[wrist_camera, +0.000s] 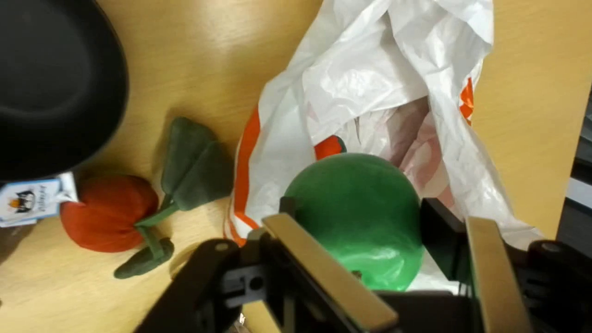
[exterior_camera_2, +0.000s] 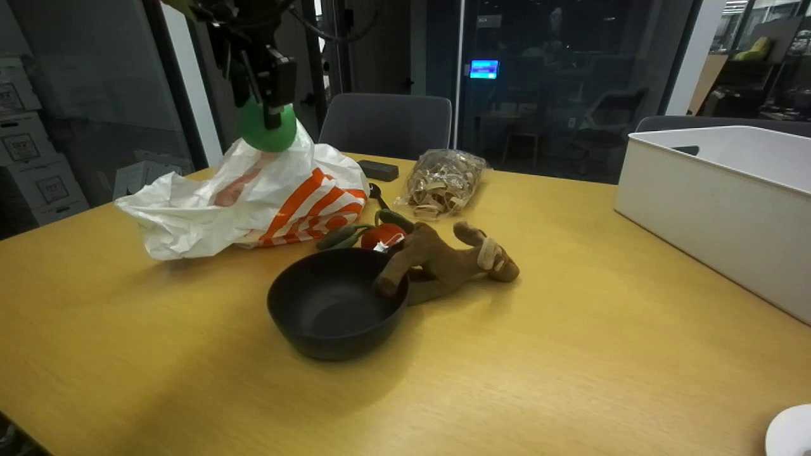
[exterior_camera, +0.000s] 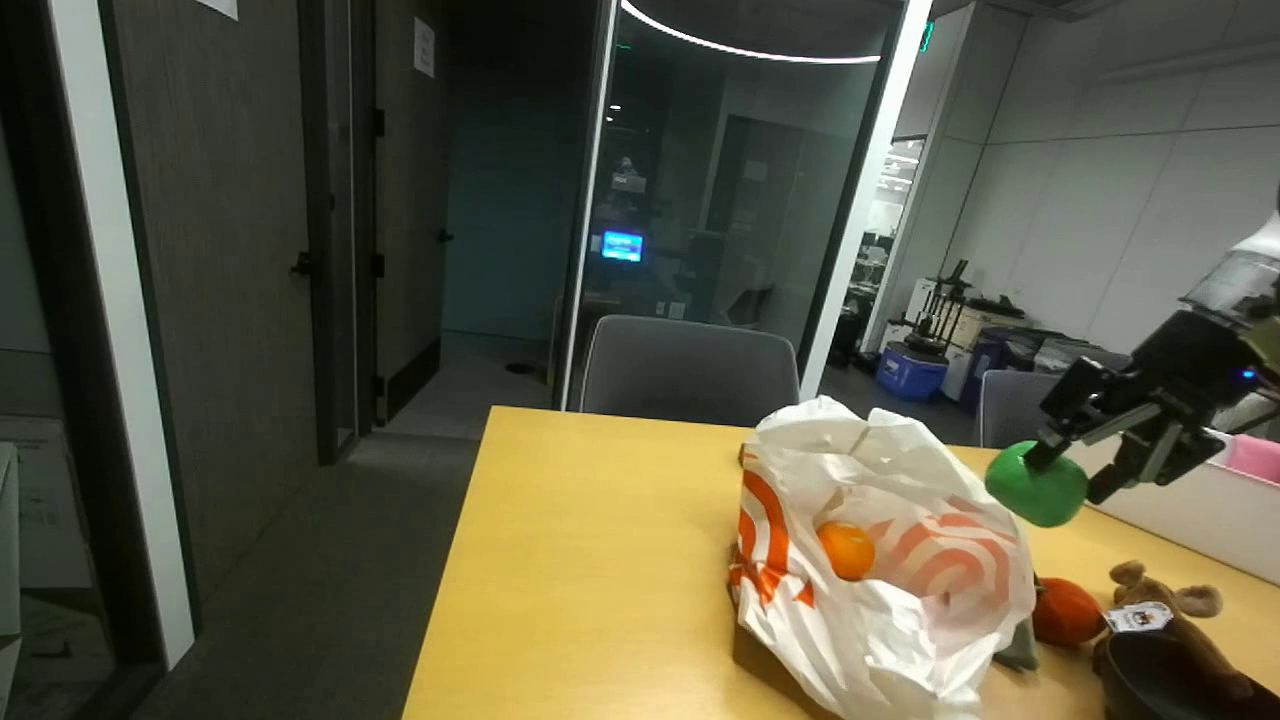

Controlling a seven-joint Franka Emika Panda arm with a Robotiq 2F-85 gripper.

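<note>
My gripper [wrist_camera: 360, 212] is shut on a round green apple-like fruit [wrist_camera: 356, 249], with black fingers [wrist_camera: 439, 231] pressing its opposite sides. The green fruit [exterior_camera: 1028, 488] hangs in the air beside and above the open mouth of a white plastic bag [exterior_camera: 900, 650] with orange stripes. In an exterior view, an orange fruit [exterior_camera: 846, 550] shows inside this bag. From the wrist, the green fruit covers part of the white bag [wrist_camera: 365, 78], and a bit of something red [wrist_camera: 328, 147] peeks out within. The gripper [exterior_camera_2: 257, 107] is also seen above the bag [exterior_camera_2: 253, 215] in an exterior view.
A black bowl [exterior_camera_2: 336, 304] stands near the bag, with a brown plush toy [exterior_camera_2: 447, 259] leaning on its rim. Between them lies a red stuffed fruit [wrist_camera: 111, 212] with green leaves. Behind are a clear bag of tan pieces [exterior_camera_2: 443, 180] and a white bin [exterior_camera_2: 709, 209].
</note>
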